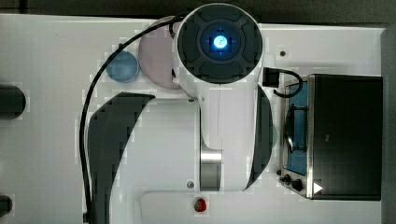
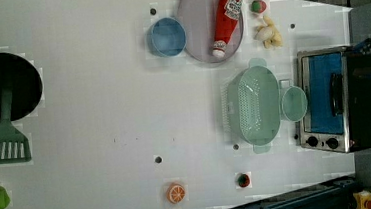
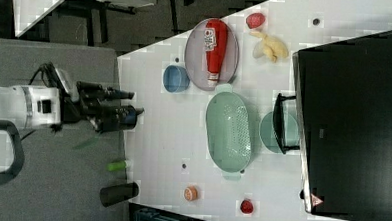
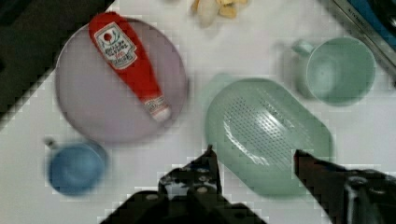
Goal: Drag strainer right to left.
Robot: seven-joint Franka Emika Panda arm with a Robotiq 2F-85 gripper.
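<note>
The strainer (image 2: 253, 104) is a large pale mint-green oval with a dotted bottom. It lies on the white table (image 2: 99, 116) beside the toaster oven, toward the left view's right. In the wrist view the strainer (image 4: 266, 130) lies below my gripper (image 4: 254, 151), whose two dark fingers stand apart over its near rim with nothing between them. In the right view my gripper (image 3: 135, 104) hangs open at the end of the arm, well off to the right view's left of the strainer (image 3: 228, 132).
A mint mug (image 2: 294, 103) stands between strainer and toaster oven (image 2: 338, 97). A ketchup bottle (image 2: 227, 18) lies on a pink plate (image 2: 197, 28) beside a blue bowl (image 2: 167, 36). A black pan (image 2: 4, 86) and green spatula (image 2: 3, 144) sit far across.
</note>
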